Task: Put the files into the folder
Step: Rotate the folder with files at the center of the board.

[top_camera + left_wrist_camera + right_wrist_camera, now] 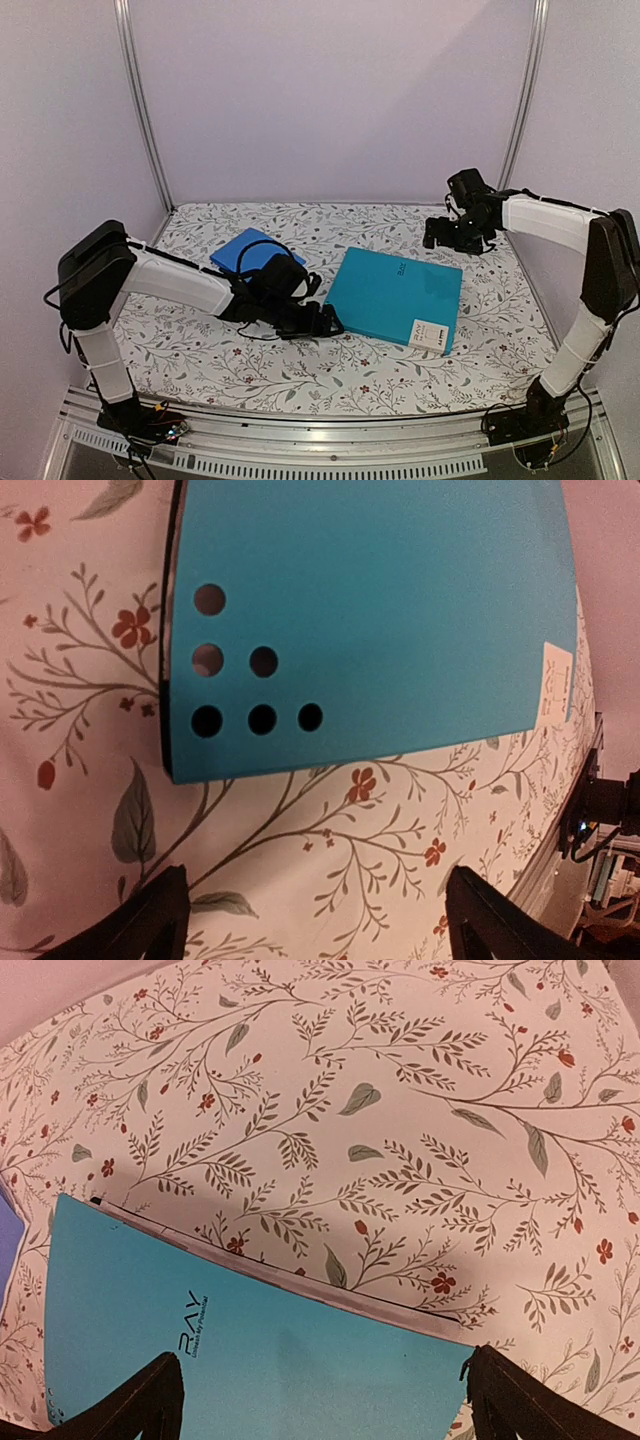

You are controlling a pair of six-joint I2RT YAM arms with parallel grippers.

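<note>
The teal folder [395,298] lies closed in the middle of the flowered table, its small white label [430,335] at the near right corner. In the left wrist view the folder [380,620] shows a corner with several punched holes. In the right wrist view the folder [250,1350] has a thin pale edge along its far side. No white sheets lie loose in any view. My left gripper [330,322] is open and empty, low on the cloth just left of the folder. My right gripper [447,237] is open and empty, raised above the folder's far right corner.
A smaller plain blue folder [245,250] lies at the back left, partly under my left arm and its cable. The cloth-covered table [300,370] ends at a metal rail in front. Frame posts stand at both back corners.
</note>
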